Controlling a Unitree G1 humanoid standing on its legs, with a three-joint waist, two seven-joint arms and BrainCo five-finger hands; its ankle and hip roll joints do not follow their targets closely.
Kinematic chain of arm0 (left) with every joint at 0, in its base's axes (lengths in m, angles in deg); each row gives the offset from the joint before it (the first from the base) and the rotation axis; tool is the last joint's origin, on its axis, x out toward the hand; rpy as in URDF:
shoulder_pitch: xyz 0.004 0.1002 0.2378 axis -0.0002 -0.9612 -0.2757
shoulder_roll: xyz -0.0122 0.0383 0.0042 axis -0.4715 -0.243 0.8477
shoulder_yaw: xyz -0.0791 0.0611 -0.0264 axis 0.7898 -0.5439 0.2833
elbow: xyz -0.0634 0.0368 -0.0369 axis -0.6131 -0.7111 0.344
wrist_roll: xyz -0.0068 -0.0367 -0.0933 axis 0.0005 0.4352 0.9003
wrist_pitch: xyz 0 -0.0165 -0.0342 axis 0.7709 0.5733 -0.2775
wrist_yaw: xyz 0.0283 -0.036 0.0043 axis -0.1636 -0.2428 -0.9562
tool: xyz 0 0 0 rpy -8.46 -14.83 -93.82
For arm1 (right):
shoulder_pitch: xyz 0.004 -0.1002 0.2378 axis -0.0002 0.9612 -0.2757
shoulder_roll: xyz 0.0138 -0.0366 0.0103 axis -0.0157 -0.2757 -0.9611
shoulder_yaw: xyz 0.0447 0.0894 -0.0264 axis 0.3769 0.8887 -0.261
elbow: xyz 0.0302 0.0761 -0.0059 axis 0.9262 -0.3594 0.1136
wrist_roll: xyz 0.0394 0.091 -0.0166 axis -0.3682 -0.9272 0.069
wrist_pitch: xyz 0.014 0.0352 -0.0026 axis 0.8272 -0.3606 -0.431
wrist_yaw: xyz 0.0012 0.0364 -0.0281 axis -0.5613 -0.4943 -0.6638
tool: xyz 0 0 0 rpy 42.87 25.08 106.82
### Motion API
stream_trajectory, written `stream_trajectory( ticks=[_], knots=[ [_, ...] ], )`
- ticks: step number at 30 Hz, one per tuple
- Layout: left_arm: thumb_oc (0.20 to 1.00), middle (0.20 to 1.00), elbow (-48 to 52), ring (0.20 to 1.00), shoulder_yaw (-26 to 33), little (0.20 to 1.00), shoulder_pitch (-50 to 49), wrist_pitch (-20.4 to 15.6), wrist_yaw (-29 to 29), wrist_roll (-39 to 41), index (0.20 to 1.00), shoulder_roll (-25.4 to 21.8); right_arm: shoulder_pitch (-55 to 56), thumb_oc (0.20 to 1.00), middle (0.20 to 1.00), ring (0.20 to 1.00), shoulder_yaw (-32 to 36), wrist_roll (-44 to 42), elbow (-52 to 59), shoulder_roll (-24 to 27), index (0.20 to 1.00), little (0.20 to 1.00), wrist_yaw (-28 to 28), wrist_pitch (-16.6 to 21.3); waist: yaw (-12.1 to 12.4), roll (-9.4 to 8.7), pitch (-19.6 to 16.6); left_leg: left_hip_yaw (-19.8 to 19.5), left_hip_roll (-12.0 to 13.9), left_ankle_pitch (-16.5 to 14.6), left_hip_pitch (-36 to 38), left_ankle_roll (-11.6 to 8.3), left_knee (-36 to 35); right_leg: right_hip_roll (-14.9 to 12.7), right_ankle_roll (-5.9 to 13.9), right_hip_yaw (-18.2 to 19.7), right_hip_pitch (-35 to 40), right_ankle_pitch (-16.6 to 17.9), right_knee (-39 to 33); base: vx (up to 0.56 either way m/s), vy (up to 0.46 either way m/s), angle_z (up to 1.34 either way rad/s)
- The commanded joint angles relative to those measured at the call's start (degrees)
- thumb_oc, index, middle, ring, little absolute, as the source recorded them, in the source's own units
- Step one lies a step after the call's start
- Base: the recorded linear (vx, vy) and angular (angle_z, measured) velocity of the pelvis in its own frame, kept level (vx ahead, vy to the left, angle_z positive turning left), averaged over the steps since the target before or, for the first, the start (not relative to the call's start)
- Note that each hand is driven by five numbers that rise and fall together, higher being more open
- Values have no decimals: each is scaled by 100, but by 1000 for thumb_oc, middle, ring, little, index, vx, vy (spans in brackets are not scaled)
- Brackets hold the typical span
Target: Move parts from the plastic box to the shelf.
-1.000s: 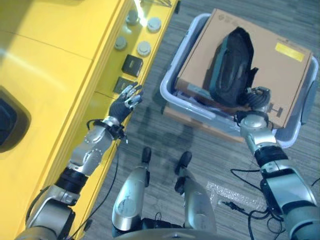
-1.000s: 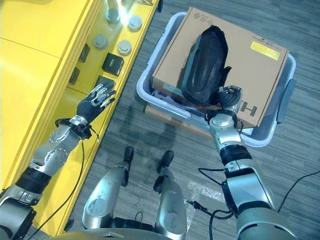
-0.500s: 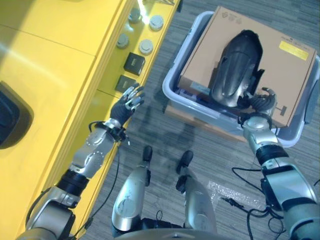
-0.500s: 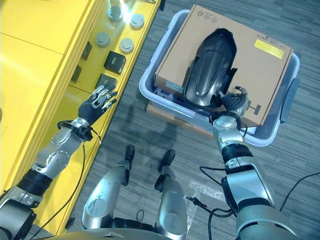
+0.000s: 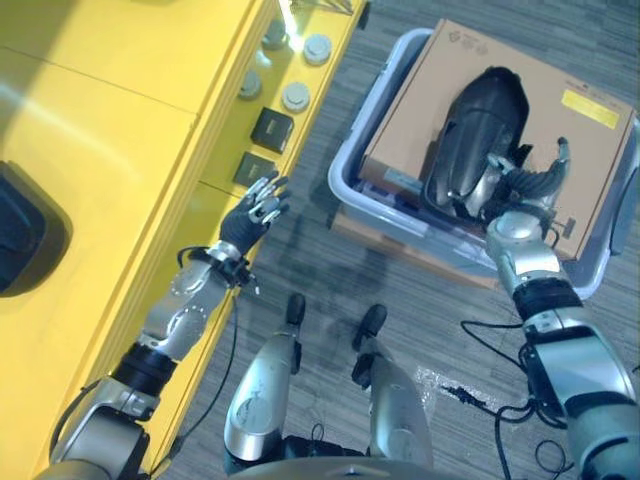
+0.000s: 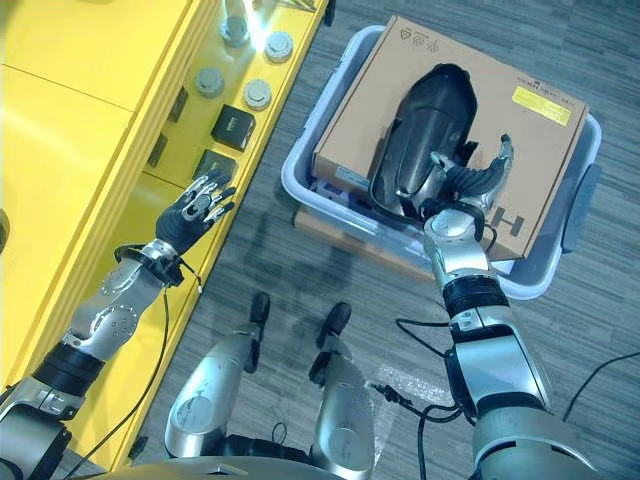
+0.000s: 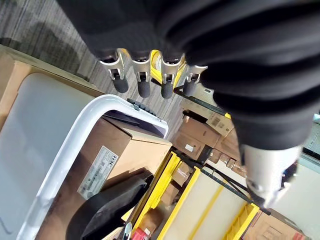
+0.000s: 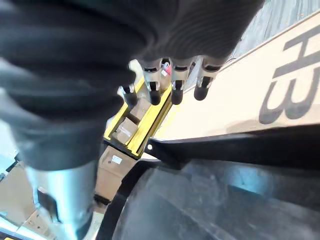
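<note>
Fingers (image 6: 497,160) spread open just beside black part (image 6: 425,125).

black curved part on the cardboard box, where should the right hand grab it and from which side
Probably the near, lower end of the black curved part, approached from the robot's side: it lies lengthwise on the cardboard box, narrow rim edges nearest the open right hand, so fingers could likely wrap an edge there.

Bright overhead light glares on the shelf (image 5: 282,12).
</note>
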Motion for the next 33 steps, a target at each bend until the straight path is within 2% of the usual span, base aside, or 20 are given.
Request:
stream_trajectory(
  ticks=[1,5,11,23,33],
  knots=[
    [1000,1000,451,1000,-14,1000,-148,-223,185,254,1000,12,-275,1000,1000,1000,-163,-92,34,549,1000,1000,595,-19,42,72,-261,-45,-35,-64,-359,-114,141,-220,599,37,299,-756,419,0,0,0],
    [1000,1000,432,1000,-92,1000,-132,-253,229,318,1000,56,-317,1000,1000,1000,-185,0,-208,547,1000,1000,768,-198,63,98,-247,-47,-60,-76,-365,-103,156,-247,608,22,304,-750,420,4,8,0],
    [1000,1000,369,1000,-229,1000,-50,-478,317,397,1000,57,-473,1000,1000,1000,-397,-70,-772,574,1000,1000,857,-92,131,144,-171,-97,-113,-90,-471,-96,236,-301,614,-30,257,-733,446,4,16,3],
    [1000,1000,322,1000,-257,1000,13,-705,345,539,1000,-58,-856,1000,1000,1000,-691,-85,-1113,681,1000,1000,836,47,245,196,-41,-178,-216,-128,-723,-63,428,-374,628,-58,38,-752,614,10,23,5],
    [1000,1000,293,1000,-183,1000,-83,-722,470,722,1000,-133,-923,1000,1000,1000,-707,-302,-1149,623,1000,1000,795,-74,316,196,15,-222,-295,-198,-921,-18,631,-402,636,-16,-159,-789,805,7,9,3]
  ],
)
